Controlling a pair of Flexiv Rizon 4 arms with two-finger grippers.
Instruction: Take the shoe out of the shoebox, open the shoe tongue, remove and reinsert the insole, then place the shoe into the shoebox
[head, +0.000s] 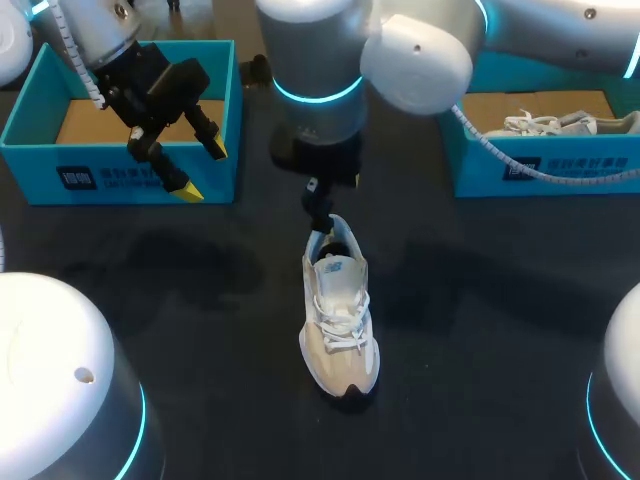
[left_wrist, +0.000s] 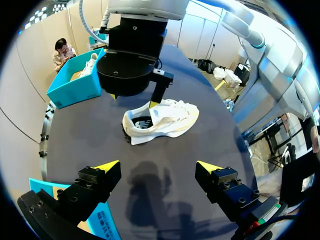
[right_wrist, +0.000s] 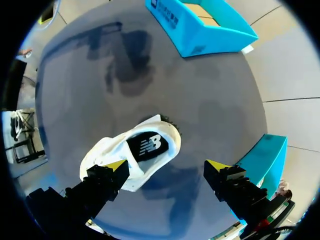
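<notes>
- Yellow-tipped left gripper hangs wide open and empty above the front wall of a turquoise cardboard shoebox.
- Right gripper, fingers spread and gripping nothing, hovers over the heel of the white-and-beige lace-up sneaker.
- Sneaker stands upright on the dark table, outside the shoebox.

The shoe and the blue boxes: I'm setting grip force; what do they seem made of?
The shoe looks like soft, matte white-and-beige textile with woven laces and a dark, probably rubber, sole. The left shoebox and right shoebox look like cardboard: thin flat walls, matte blue outside, bare brown floors inside.
</notes>
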